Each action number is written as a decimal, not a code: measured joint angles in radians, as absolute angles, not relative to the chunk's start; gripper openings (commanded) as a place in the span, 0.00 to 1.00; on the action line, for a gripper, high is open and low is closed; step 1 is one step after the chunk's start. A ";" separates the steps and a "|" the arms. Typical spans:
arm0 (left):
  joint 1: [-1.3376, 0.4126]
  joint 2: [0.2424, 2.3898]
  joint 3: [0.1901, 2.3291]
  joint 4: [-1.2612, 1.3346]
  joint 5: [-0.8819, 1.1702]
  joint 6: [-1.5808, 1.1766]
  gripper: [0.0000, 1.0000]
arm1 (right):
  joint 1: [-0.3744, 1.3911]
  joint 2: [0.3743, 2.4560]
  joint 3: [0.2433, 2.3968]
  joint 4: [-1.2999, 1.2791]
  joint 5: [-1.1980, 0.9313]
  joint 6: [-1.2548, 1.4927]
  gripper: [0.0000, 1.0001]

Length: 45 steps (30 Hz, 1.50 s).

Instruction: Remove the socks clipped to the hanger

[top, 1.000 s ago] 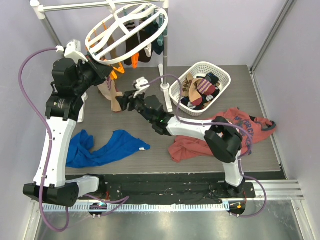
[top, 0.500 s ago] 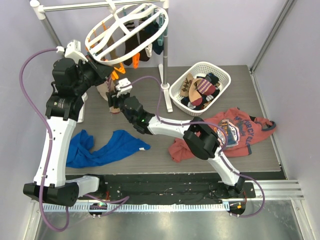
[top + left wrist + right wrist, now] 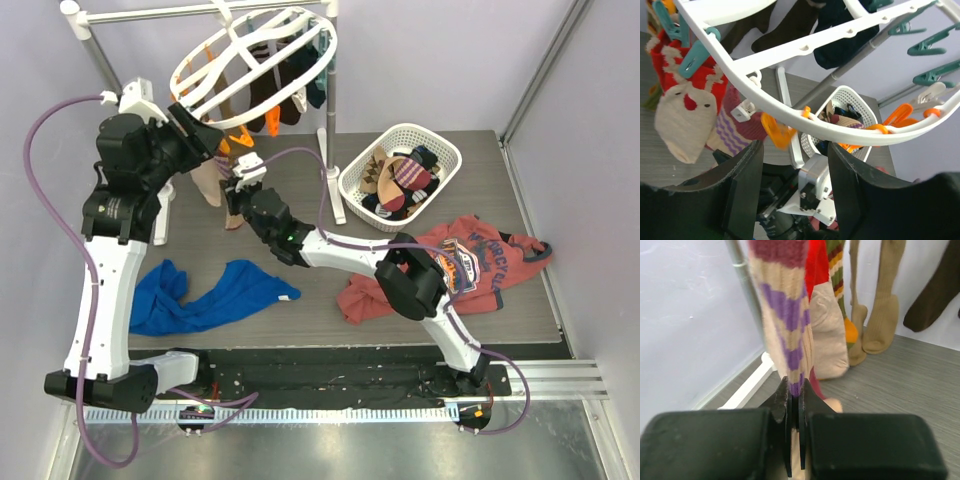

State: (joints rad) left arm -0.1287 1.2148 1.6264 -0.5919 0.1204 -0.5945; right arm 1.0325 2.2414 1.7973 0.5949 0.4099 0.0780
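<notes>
Far left, from overhead: blue shirt [image 3: 215, 295] lies flat on the table [image 3: 310, 325], with the left arm rising above it. Left gripper [image 3: 208, 135] sits at the low near rim of the hanger [image 3: 255, 60], a white oval ring hung tilted from the metal rail stand [image 3: 329, 130]. The overhead view does not settle its jaws. The left wrist view does: 2 dark fingers [image 3: 742, 185] stand well apart with nothing between them. The ring's white rim crosses just beyond, and an orange clip [image 3: 777, 132] dangles from it. The same view shows teal clips [image 3: 690, 60] pinching a red-and-beige sock [image 3: 682, 117], a detail lost from above. Socks [image 3: 268, 105] hang under the ring in tan, brown and dark tones. Just right of the left gripper, the right gripper [image 3: 234, 196] sits low beneath the ring. Its grip is hidden from above. The right wrist view shows the jaws closed tight on the middle of a striped sock [image 3: 785, 315] with purple and cream bands, which hangs straight down. Behind it hang 2 tan socks and 1 dark brown one. Further right, in the overhead view only: white lattice basket [image 3: 405, 127] holding several loose socks, then a red shirt [image 3: 380, 295] crumpled on the table. Its chest print is too small to read.
</notes>
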 measured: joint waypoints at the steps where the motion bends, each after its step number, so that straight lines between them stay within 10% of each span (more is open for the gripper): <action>1: -0.129 1.214 1.645 -0.612 0.102 -0.590 0.57 | 1.032 2.225 1.782 0.593 0.398 0.083 0.01; 27: -0.122 1.190 1.755 -0.859 -0.303 -0.510 0.52 | 1.100 2.026 1.681 0.499 0.278 0.168 0.01; 45: -0.115 1.214 1.681 -0.725 -0.120 -0.487 0.49 | 1.099 2.036 1.692 0.499 0.270 0.191 0.01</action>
